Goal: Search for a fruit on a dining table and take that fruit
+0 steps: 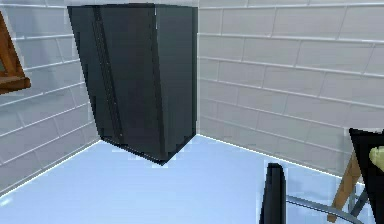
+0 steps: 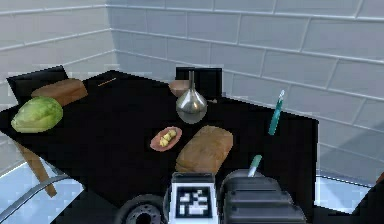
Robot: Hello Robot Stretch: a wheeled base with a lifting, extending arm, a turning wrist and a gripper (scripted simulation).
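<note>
On the tabletop (image 2: 110, 120) lies a large green likely fruit (image 2: 169, 136), so my gripper (image 2: 147, 211), its state I cannot tell, must reach there.

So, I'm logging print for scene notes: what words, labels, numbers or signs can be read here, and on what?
No readable text anywhere.
White square with black marks, arm side view's bottom edge: a pattern, no letters or digits.
Tall dark grey cabinet, black dining table, silver metal vase, brown bread loaf: plain, no print.
</note>
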